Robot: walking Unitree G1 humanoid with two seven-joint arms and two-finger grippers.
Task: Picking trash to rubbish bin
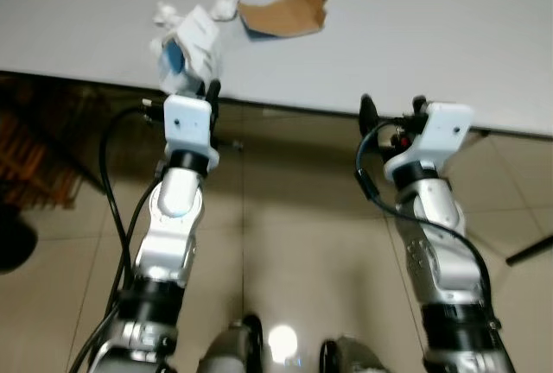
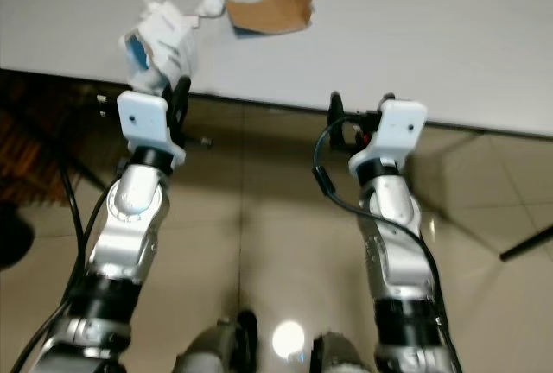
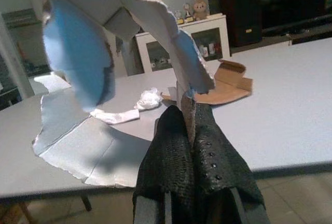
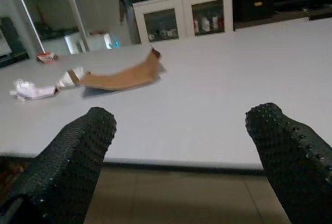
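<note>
Both silver arms reached toward the pale grey table's (image 1: 449, 36) near edge. Left gripper (image 3: 191, 125) pinched torn white-and-blue cardboard packaging (image 1: 188, 45) above that edge; right gripper (image 4: 187, 130) hung wide open, holding nothing. Flattened brown cardboard (image 1: 285, 12) lay farther in, beside crumpled white tissue (image 3: 147, 99).

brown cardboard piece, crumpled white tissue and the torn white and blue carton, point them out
brown cardboard piece (image 1: 285, 12), left eye view, middle of its flat brown face
crumpled white tissue (image 3: 149, 98), left wrist view, its bunched centre
torn white and blue carton (image 2: 160, 41), right eye view, its white side
</note>
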